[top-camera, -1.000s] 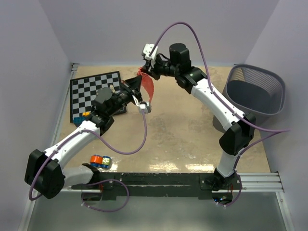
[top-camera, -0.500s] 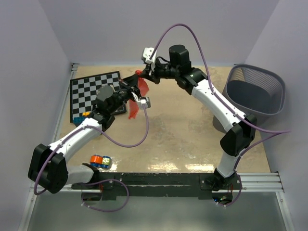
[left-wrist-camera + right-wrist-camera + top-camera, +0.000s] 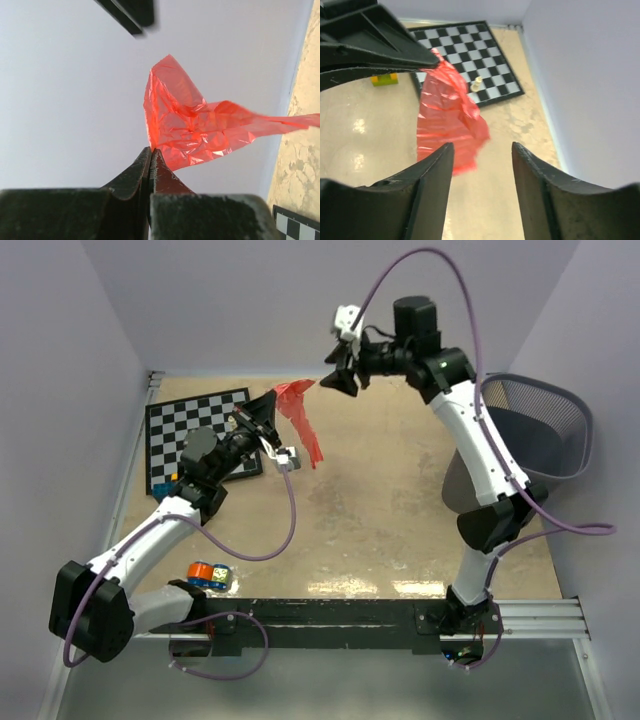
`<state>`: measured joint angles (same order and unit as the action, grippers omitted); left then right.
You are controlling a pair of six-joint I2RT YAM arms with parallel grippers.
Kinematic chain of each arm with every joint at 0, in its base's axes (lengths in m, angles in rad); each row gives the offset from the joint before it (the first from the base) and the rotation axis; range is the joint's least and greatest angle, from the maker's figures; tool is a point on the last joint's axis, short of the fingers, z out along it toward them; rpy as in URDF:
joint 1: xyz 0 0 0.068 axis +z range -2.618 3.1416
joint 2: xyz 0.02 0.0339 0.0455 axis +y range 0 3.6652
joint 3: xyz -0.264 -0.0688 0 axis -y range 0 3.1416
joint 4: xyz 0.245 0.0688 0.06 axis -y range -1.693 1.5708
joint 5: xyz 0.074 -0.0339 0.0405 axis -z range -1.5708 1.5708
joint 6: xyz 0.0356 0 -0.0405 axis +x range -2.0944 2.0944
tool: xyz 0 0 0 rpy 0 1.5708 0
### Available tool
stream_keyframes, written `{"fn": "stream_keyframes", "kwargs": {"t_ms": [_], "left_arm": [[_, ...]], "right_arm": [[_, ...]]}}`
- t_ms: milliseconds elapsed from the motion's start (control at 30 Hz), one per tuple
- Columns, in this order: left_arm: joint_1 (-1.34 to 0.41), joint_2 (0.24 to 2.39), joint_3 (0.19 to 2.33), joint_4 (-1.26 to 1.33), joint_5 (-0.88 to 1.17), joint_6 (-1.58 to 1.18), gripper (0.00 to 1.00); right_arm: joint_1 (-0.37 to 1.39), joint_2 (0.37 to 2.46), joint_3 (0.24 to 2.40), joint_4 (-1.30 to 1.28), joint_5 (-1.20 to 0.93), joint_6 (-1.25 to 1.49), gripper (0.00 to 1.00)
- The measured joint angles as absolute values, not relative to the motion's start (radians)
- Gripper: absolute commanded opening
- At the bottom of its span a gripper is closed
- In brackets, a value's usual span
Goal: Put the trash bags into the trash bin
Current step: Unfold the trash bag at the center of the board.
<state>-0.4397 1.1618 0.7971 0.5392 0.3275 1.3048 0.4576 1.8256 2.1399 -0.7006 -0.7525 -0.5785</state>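
A crinkly red trash bag [image 3: 303, 420] hangs in the air above the table's back middle, and my left gripper [image 3: 274, 400] is shut on its top edge. In the left wrist view the closed fingertips [image 3: 150, 152] pinch the film of the trash bag [image 3: 190, 125]. My right gripper [image 3: 338, 375] stands open, up and to the right of the bag and apart from it. Its wrist view shows the trash bag [image 3: 445, 120] beyond the spread right gripper [image 3: 482, 150], with nothing between the fingers. The dark mesh trash bin [image 3: 530, 425] stands at the far right.
A chessboard [image 3: 200, 435] lies at the back left with a white piece [image 3: 476, 84] on it. A yellow-green block [image 3: 384, 79] sits by the chessboard's edge. Small coloured blocks [image 3: 208, 575] lie near the left arm's base. Grey walls close in on three sides.
My right gripper has opened, let go of the bag and pulled up and to the right. The left gripper keeps hold, and the bag now dangles from it alone.
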Motion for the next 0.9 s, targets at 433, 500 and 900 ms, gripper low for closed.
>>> {"fn": "stream_keyframes", "kwargs": {"t_ms": [433,500,900], "left_arm": [[-0.392,1.09,0.724,0.592,0.512,1.366,0.0],[-0.392,1.086,0.722,0.603,0.53,1.373,0.0],[-0.392,1.088,0.722,0.652,0.542,1.368,0.0]], "right_arm": [[0.413,1.787,2.052,-0.564,-0.795,-0.551,0.54],[0.439,1.845,2.068,-0.562,-0.786,-0.575,0.53],[0.585,1.85,2.053,-0.604,-0.847,-0.642,0.54]]}}
